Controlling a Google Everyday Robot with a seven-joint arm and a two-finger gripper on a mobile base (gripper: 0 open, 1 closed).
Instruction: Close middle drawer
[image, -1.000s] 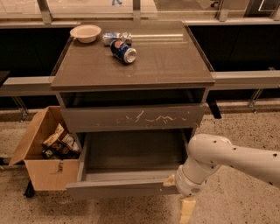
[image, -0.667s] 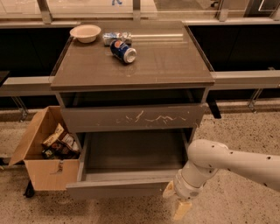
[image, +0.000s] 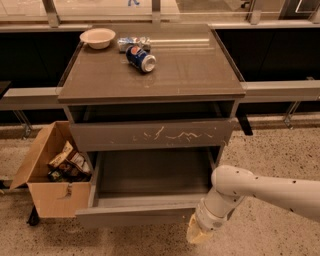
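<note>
The middle drawer (image: 135, 216) stands pulled far out of the grey-brown cabinet (image: 200, 70). Its plain front panel is low in the camera view and its bare grey inside (image: 150, 175) is open to view. Above it is the drawer front with long white scratch marks (image: 150, 134). My gripper (image: 198, 233) hangs at the end of the white arm (image: 260, 192), just below and in front of the right end of the open drawer's front panel, close to it. I cannot tell whether it touches the panel.
A blue can (image: 140, 58), a crumpled packet (image: 131, 42) and a pale bowl (image: 97, 37) lie on the cabinet top. An open cardboard box (image: 47, 197) with snack packs stands on the speckled floor against the drawer's left side. Dark railing runs behind.
My gripper has moved a little left and down, closer to the right end of the open drawer's front panel. The drawer stands open as before.
</note>
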